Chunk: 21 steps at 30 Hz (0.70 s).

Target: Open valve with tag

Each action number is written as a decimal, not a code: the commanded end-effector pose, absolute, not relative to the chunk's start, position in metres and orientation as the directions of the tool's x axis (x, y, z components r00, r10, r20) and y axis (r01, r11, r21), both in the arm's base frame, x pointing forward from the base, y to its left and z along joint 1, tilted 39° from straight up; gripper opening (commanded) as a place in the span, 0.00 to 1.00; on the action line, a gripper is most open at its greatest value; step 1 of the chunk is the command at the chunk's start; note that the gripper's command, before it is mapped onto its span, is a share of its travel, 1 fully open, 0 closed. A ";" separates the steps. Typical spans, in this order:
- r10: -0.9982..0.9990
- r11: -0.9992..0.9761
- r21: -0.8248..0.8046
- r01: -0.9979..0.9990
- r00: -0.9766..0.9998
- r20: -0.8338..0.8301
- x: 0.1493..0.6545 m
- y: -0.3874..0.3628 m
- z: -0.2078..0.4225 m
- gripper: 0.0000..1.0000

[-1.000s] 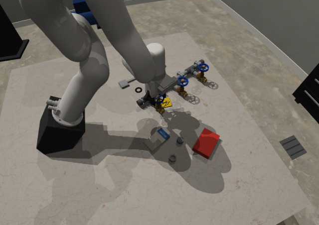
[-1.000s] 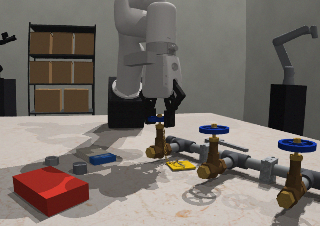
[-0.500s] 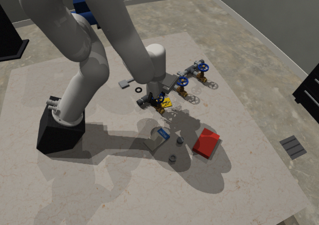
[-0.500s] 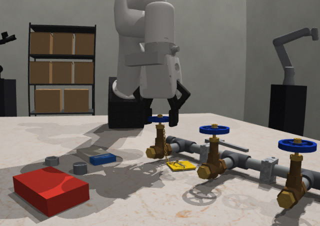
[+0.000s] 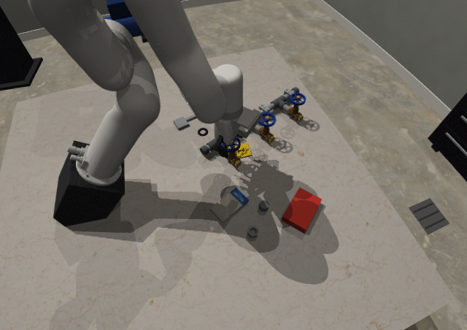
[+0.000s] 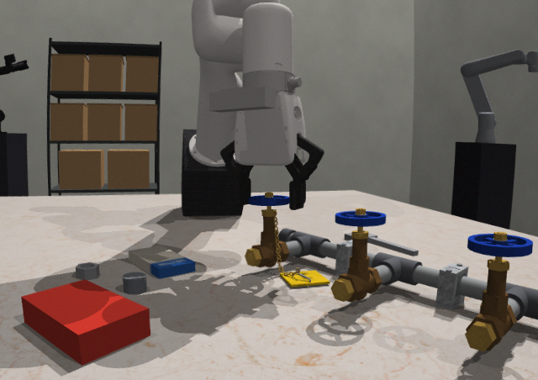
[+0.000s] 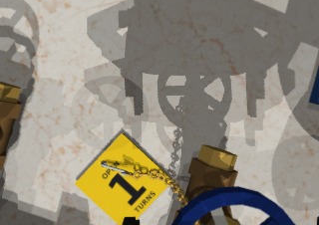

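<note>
Three brass valves with blue handwheels stand on a grey pipe. The left valve's handwheel (image 6: 269,200) has a chain down to a yellow tag (image 6: 303,277) on the table. In the wrist view the tag (image 7: 122,181) reads "1 TURNS", and the blue wheel rim (image 7: 234,207) shows at the bottom. My gripper (image 6: 269,193) is open, its fingers straddling this handwheel with a gap on each side; in the overhead view it (image 5: 229,145) is over the same wheel. The middle handwheel (image 6: 360,218) and the right handwheel (image 6: 499,244) stand apart from it.
A red block (image 6: 84,319), two grey nuts (image 6: 134,282), and a grey pad with a blue label (image 6: 172,266) lie left of the valves. A black ring (image 5: 203,128) and a grey paddle (image 5: 182,122) lie behind the pipe. My arm's black base (image 5: 88,190) stands at the left.
</note>
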State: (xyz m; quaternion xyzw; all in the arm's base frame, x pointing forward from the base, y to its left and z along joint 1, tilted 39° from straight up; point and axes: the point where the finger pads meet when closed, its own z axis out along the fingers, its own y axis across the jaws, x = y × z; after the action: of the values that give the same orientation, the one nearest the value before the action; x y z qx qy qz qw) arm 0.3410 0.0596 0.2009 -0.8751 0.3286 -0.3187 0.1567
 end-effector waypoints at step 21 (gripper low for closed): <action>-0.975 -0.215 -0.659 -0.721 0.203 0.095 0.341 0.060 0.202 1.00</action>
State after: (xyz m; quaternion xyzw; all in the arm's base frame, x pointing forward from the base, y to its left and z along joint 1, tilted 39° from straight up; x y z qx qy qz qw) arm 0.3410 0.0595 0.2008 -0.7792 0.5166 -0.2627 0.2386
